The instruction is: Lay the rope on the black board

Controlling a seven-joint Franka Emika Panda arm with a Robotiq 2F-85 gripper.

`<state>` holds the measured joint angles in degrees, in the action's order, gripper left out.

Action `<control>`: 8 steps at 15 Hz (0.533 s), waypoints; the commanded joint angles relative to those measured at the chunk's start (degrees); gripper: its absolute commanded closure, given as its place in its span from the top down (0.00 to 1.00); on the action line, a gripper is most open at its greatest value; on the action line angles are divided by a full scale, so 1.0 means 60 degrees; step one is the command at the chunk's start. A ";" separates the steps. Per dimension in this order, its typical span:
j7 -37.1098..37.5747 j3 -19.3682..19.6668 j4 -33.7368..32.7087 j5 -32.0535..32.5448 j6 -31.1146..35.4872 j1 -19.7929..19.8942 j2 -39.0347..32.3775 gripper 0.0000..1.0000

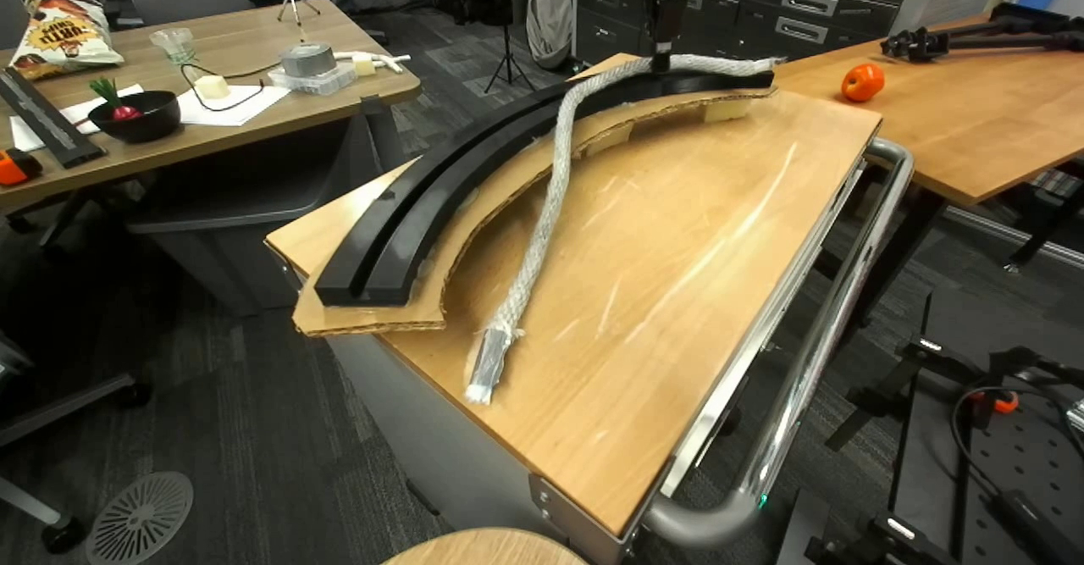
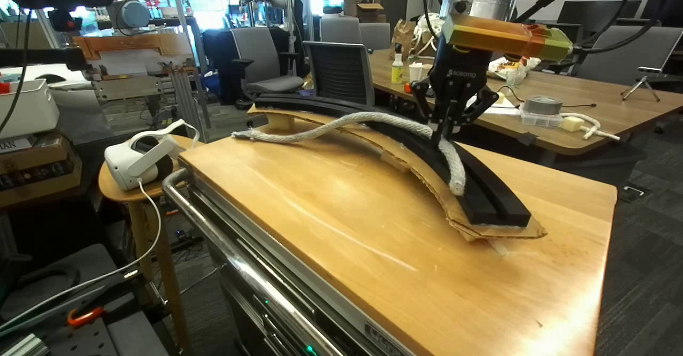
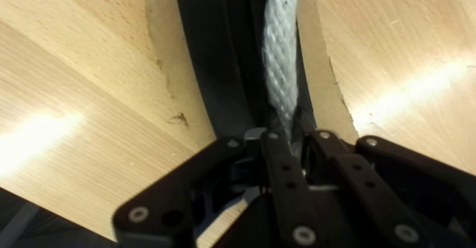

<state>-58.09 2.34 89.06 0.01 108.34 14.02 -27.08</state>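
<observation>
A pale braided rope [image 1: 555,184] crosses the curved black board [image 1: 449,175] at an angle. In an exterior view its taped end rests on the wooden tabletop, inside the arc. My gripper [image 2: 441,132] points down over the board [image 2: 496,204] and is shut on the rope [image 2: 320,128] not far from its frayed short end. That short end hangs over the board's inner side. In the wrist view the rope [image 3: 281,47] runs from between the fingertips along the board's ridged strip [image 3: 215,73]. Whether the rope touches the board under my gripper, I cannot tell.
Cardboard [image 1: 415,315] edges the board and stands partly raised on the tabletop [image 1: 660,252]. A metal rail [image 1: 804,379] lines one side of the table. Another desk [image 2: 587,94] with tape and small items stands close by. A white headset [image 2: 140,156] sits on a stool.
</observation>
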 commanded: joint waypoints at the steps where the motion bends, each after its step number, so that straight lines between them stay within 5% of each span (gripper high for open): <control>1: -0.0275 0.0027 -0.0086 0.0135 -0.0083 0.0038 -0.0006 0.03; 8: -0.0550 0.0111 -0.0044 0.0601 0.0140 0.0013 -0.0032 0.03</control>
<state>-59.78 2.73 89.06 2.34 108.33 14.04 -27.36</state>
